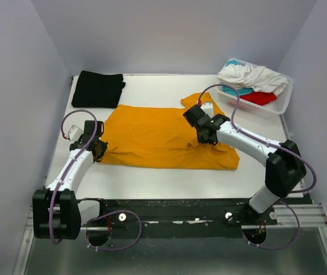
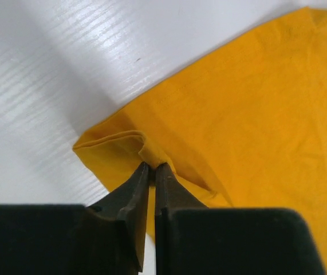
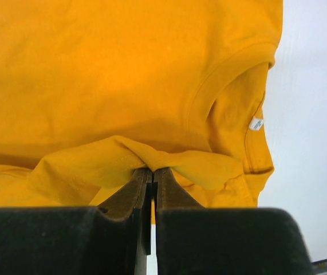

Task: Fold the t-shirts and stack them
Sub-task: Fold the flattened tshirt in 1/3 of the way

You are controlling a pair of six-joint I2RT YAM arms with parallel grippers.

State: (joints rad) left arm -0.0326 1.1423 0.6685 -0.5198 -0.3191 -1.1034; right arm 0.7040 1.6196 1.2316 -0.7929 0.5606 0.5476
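With left gripper (image 2: 153, 167) and right gripper (image 3: 152, 171) both pinched onto the orange t-shirt (image 1: 152, 134), I'd open both and let go of it.

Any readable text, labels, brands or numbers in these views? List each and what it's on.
No legible text in any view.
Small white neck tag inside the collar of the mustard-orange cotton t-shirt: too small and blurred to read.
Folded black t-shirt and white plastic lattice basket: no print visible.
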